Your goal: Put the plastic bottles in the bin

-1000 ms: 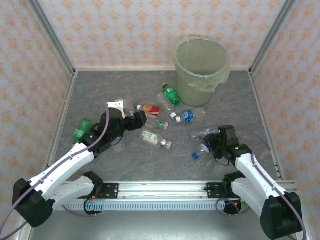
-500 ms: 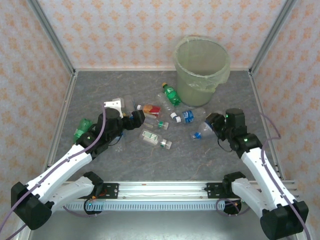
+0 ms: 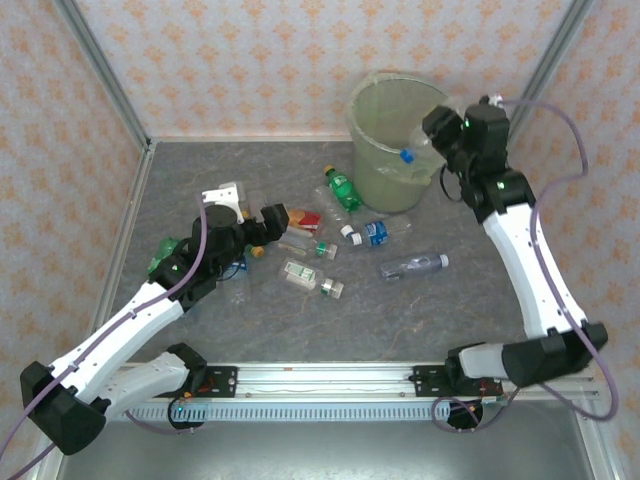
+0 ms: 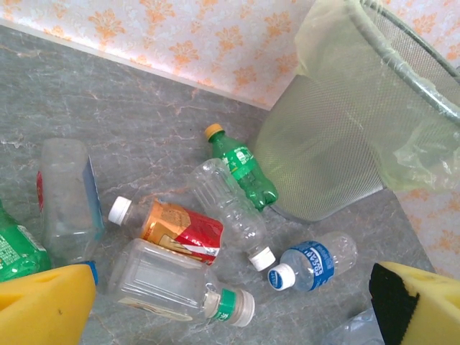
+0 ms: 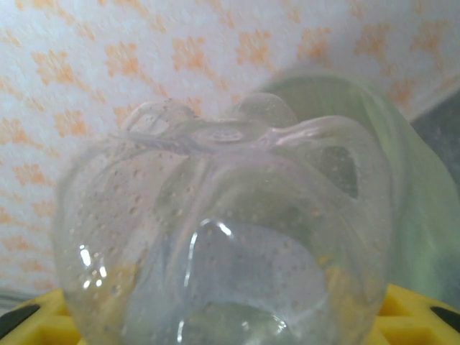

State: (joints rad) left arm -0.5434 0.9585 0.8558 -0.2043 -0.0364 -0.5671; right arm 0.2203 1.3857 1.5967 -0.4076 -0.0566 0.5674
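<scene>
– Plastic bottles (image 3: 318, 248) dot the grey table (image 3: 300, 330), most of them in a loose cluster left of the bin (image 3: 385, 185). How many are in?

– None that the pictures can confirm, since the pale liner hides the bin's depths. One is close. A clear blue-capped bottle (image 3: 412, 152) hangs at the bin's right rim with its cap toward the opening, clamped in the right hand (image 3: 428, 140). The right wrist camera looks straight at its dimpled base (image 5: 223, 237), with the hand's yellow pads (image 5: 413, 316) at either side.

– And the rest?

– At least seven lie on the table, none of them gripped. A green bottle (image 3: 343, 190) lies just beside the bin's foot, with a blue-labelled bottle (image 3: 375, 232) near it. A lone clear bottle (image 3: 412, 266) lies further toward the near edge. A red-and-orange labelled bottle (image 3: 302, 217) and a green-capped clear bottle (image 4: 180, 284) sit mid-table. A second green bottle (image 3: 163, 258) lies by the left arm.

– What of the other hand?

– The left hand (image 3: 268, 228) hovers over the middle cluster, spread wide and holding nothing. In the left wrist view its yellow fingers (image 4: 43, 305) frame the bottles below.

– So where does the job stand?

– Early, by the look of it. One bottle is on the brink of a drop, and the bulk of the pile is yet to be carried.
</scene>
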